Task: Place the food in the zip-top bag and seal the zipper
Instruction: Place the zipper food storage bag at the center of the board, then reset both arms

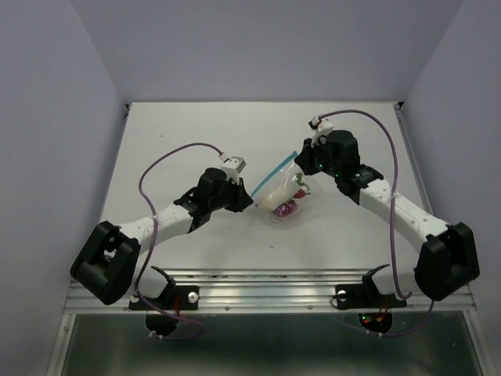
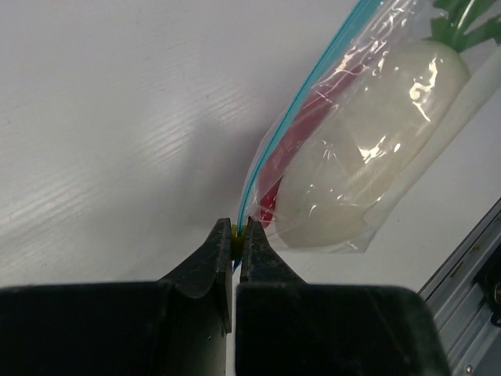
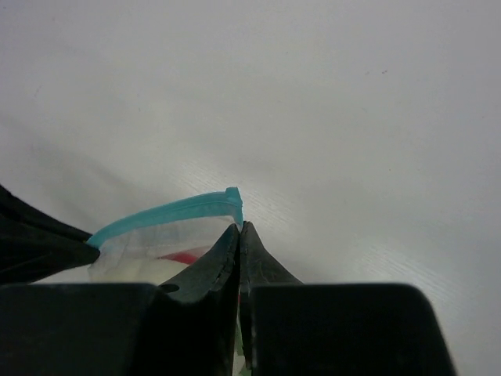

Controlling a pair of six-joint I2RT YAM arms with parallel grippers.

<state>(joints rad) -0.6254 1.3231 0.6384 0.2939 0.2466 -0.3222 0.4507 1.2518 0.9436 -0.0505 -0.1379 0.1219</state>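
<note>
View from above and both wrists. I read the scene from the white table (image 1: 196, 141) down to the jaw tips.

Arms: the two reach inward and meet over the middle of the table. The left gripper (image 2: 237, 233) comes in from the near left and the right gripper (image 3: 239, 229) from the far right.

Bag: the zip-top bag (image 1: 275, 192) lies between them, its body sagging to the near side of its mouth edge. The film is clear and crinkled, with bright glare.

Food: all three pieces are inside. The white radish (image 2: 376, 164) fills most of the bag, with its green leaves toward the far end. The red chili pepper (image 2: 301, 137) lies along it, just under the mouth edge. The purple onion (image 1: 288, 208) sits at the near bottom.

Zipper: the zipper (image 1: 274, 176) is a thin blue-teal strip. Its long axis runs diagonally from near left to far right, with one gripper at each end, so neither arm is nearer.

Jaws: the left pair is closed on the near end of the strip. The right pair is pressed together, and the far end of the strip curls up just past its tips. I cannot tell whether any film is caught there.

Judgement: the closing pass appears to have reached the far end. The next move depends on whether the whole length is pressed shut, which these views do not confirm.
</note>
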